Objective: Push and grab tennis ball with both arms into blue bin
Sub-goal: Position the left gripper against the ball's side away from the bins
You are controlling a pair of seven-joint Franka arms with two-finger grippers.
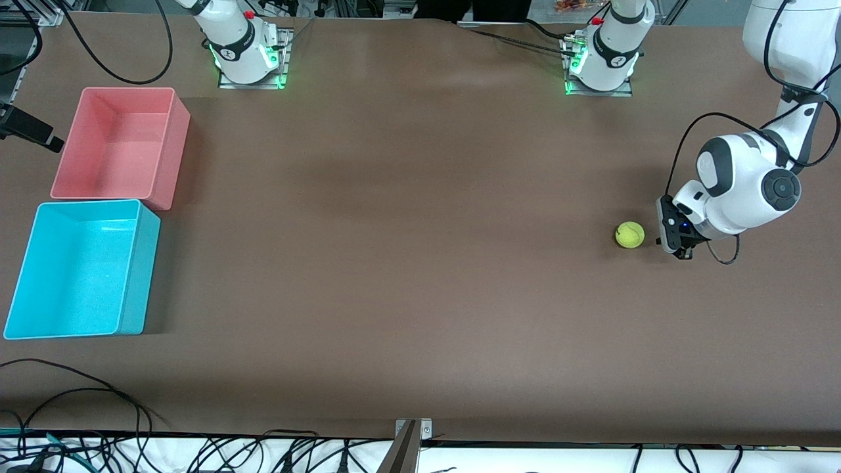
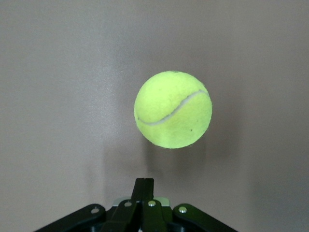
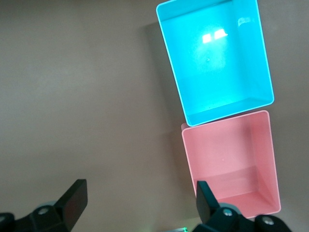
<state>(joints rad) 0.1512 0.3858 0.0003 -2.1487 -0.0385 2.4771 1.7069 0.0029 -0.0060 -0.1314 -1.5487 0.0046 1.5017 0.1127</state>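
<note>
Closed left gripper point(image 1: 677, 248) sits low beside the tennis ball point(image 1: 629, 234), a slight gap between them. Right gripper point(image 3: 140, 203) hangs wide open high above the table near the blue bin point(image 1: 141, 276) and pink bin point(image 1: 172, 148), which stand touching, nothing showing inside.

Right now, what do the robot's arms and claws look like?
Both arms are white with dark grey joints, black cables and green-lit bases. The left gripper is black with thin fingers. The right gripper is black too, with silver screws.
</note>
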